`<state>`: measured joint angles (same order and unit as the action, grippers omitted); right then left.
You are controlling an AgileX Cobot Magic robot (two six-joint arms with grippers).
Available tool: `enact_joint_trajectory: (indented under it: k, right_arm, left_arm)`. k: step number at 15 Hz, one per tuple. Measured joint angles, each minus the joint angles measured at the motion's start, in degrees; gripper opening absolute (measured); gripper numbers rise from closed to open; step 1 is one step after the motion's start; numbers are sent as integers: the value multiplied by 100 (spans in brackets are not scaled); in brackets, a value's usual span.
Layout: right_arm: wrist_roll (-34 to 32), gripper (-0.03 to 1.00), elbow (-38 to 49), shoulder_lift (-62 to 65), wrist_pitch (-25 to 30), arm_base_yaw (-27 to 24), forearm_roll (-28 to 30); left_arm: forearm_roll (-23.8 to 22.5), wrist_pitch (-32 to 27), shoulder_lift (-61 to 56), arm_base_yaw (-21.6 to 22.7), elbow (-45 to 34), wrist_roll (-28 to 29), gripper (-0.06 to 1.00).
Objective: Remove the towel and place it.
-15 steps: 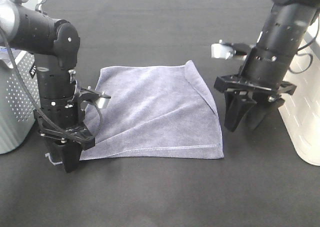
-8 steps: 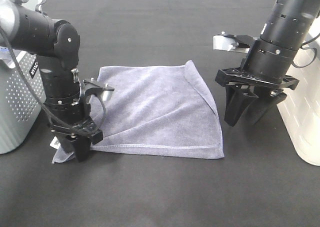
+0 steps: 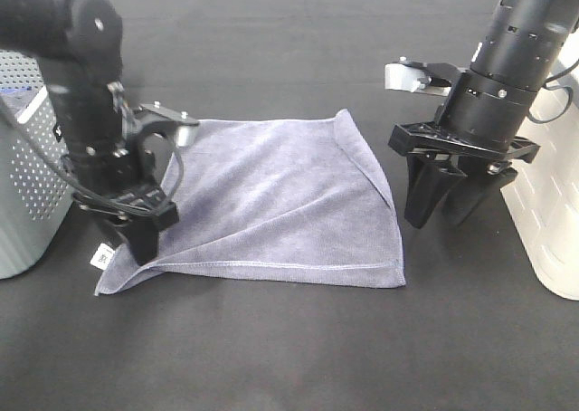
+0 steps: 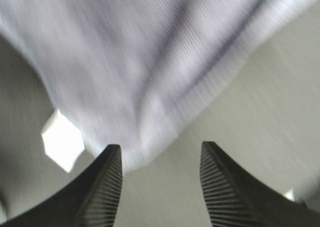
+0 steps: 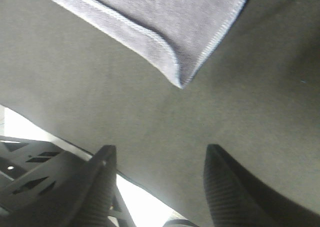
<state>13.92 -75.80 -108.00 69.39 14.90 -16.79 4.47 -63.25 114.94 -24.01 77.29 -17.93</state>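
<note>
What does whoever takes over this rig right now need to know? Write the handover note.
Left gripper: fingers open, empty, over the towel's near-left corner by the white tag.
Right gripper: fingers open, empty, just off the towel's right edge.
Towel: spread on the table between the arms, outside the grey basket.
Done: towel's near-left corner shifted a little.
Left: probably more handling of the towel.

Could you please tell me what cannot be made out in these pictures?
- Tag: print too small, high view.
- Towel: left edge hidden behind the left arm, high view; blurred in the left wrist view; only one corner in the right wrist view.
- Grey basket and white bin: cut off by the high view's side edges.
</note>
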Motion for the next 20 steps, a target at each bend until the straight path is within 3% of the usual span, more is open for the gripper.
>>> enact_joint_trajectory:
  k: [2,5,9,12,15,18,20]
  right_arm:
    - [218,53,0,57,0,0,-223]
    - [676,53,132,86,-206,0,-510]
    - [722,53,882,212,-2378,269,-390]
    - [212,53,1312,258,-3329,733,510]
    - [-218,53,1902,258,-4469,791,1152]
    - [-235,53,2389,264,-5409,808,1243]
    - [-235,53,2624,264,-5581,837,1249]
  left_arm:
    - [6,-338,-212,0,0,0,46]
    - [-46,-86,-550,0,40,172,46]
    - [-97,57,-688,0,160,252,46]
    - [-109,57,-688,0,160,384,46]
    - [-109,63,-688,0,160,401,46]
    - [-103,178,-688,0,160,401,46]
    - [-103,212,-688,0,160,401,46]
